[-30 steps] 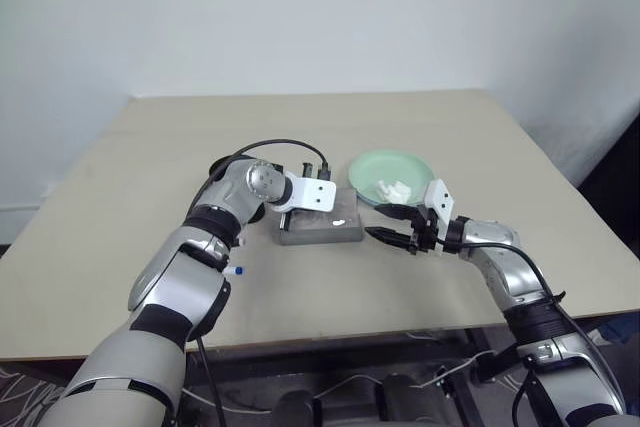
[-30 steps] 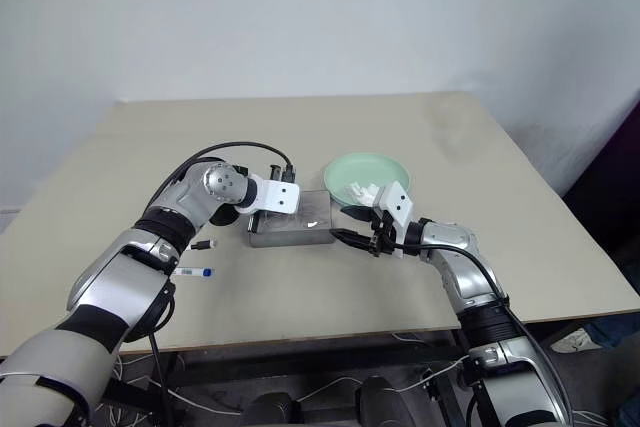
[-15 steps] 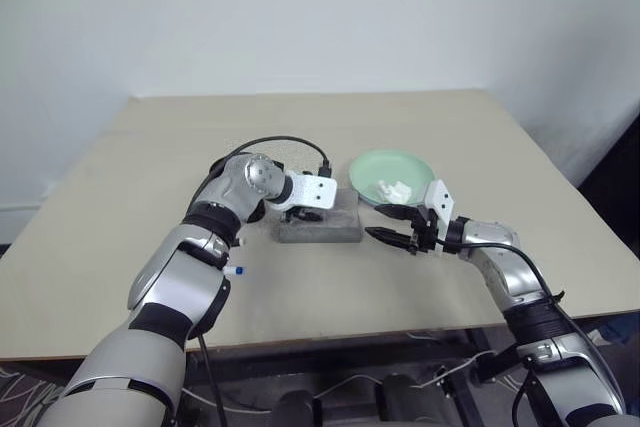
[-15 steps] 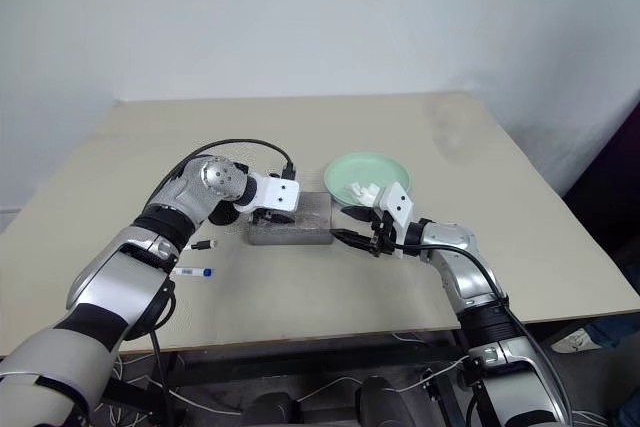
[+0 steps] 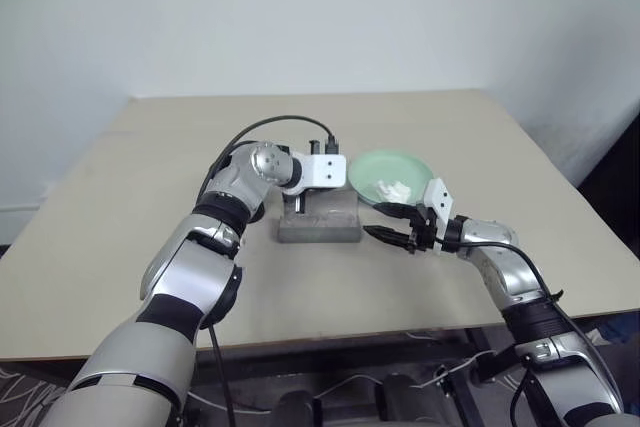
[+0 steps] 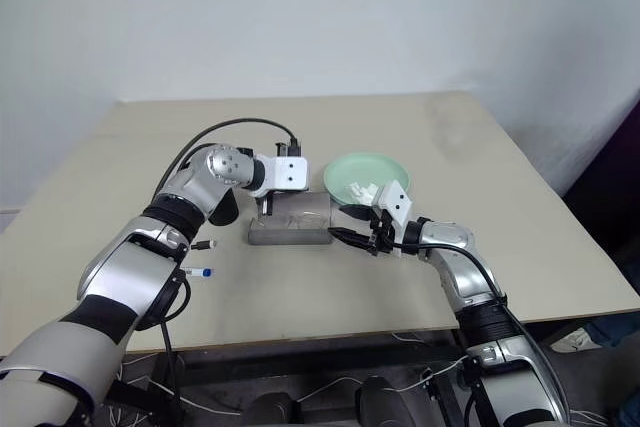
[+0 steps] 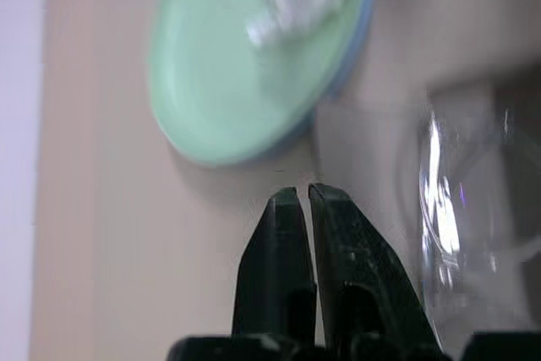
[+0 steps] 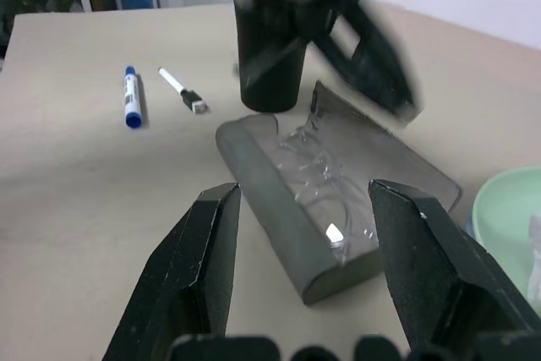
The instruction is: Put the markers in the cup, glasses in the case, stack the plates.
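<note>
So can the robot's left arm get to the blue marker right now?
Probably yes. The blue-capped marker lies out in the open on the table, beside the left arm with nothing on top. The left end effector, shut, is over the case, so it must swing back.

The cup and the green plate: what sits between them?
The grey case with the glasses lying in it sits between the cup and the green plate, as the right wrist view shows.
</note>
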